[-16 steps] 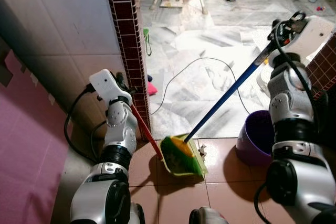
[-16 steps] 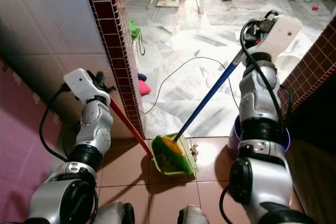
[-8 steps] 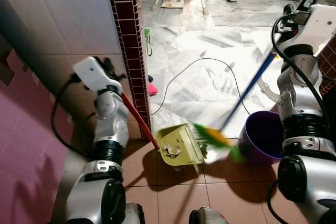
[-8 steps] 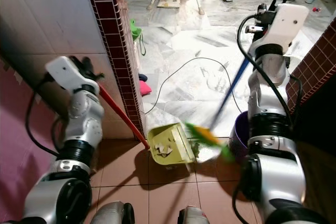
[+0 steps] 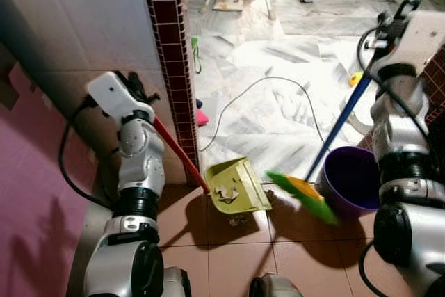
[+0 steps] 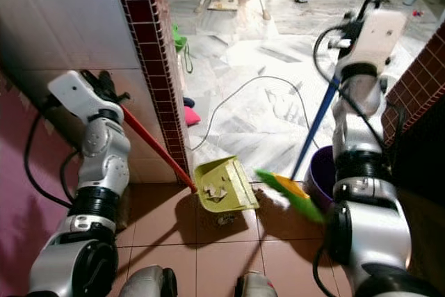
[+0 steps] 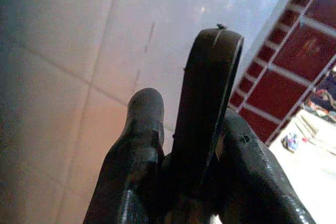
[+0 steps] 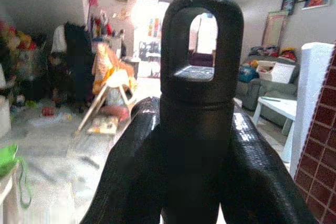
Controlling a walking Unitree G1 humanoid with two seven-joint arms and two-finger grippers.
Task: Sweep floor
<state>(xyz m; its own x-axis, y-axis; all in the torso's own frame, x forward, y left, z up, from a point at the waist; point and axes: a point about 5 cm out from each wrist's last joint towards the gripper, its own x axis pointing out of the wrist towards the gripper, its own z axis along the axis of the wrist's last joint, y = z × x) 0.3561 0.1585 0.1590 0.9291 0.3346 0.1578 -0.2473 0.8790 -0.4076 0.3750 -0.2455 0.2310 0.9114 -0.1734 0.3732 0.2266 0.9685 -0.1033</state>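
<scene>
A yellow-green dustpan [image 5: 236, 186] is held just above the brown tile floor with paper scraps [image 5: 226, 193] in it. Its red handle [image 5: 179, 158] slants up to my left gripper [image 5: 138, 90], which is shut on the handle's black end [image 7: 207, 103]. My right gripper [image 5: 389, 27] is shut on the top of the broom's blue pole [image 5: 341, 126], whose black loop end [image 8: 202, 51] sticks out between the fingers. The green and yellow broom head [image 5: 306, 196] is blurred, just right of the dustpan and in front of the purple bin [image 5: 354, 179].
A dark red tiled column [image 5: 170, 46] stands right behind the dustpan handle. A black cable [image 5: 271, 85] loops over the marble floor beyond. A few crumbs [image 5: 236, 220] lie in front of the dustpan. A pink wall [image 5: 35, 193] is on my left.
The broom head has swung out of the dustpan to the right and is held off the floor near the purple bin. My left arm drew the handle back, and scraps show in the pan.
</scene>
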